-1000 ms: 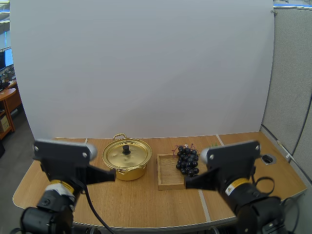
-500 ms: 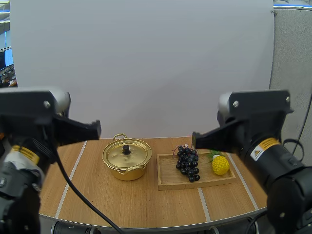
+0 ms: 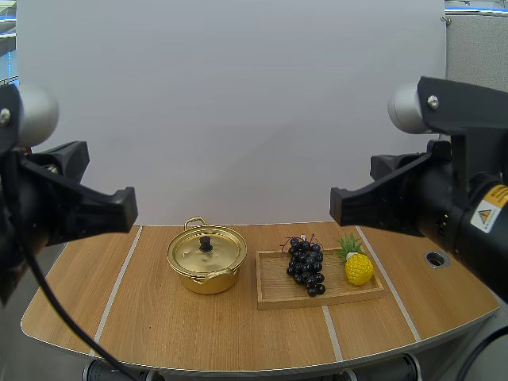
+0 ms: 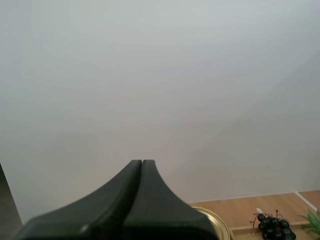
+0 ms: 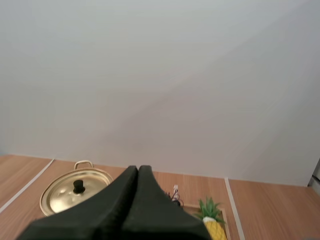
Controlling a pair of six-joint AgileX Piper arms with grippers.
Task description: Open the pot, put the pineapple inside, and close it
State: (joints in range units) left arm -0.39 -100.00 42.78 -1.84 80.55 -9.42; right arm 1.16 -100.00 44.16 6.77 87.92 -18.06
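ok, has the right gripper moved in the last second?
Yes. The right gripper has risen: in the high view it was level with the wooden tray, now it's well above it.

pot [image 3: 208,279] and lid [image 3: 193,251] polished gold-tone metal, knob [image 3: 205,242] matt black, tray [image 3: 276,292] bare matt wood, table [image 3: 198,325] smooth wood-grain, grapes [image 3: 305,266] glossy, pineapple [image 3: 359,270] bumpy plastic-looking, left gripper [image 4: 142,161] and right gripper [image 5: 138,167] matt black plastic.

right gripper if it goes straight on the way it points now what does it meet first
The right gripper, fingers shut, aims over the pot and pineapple, so probably the white backdrop first; depth is unclear.
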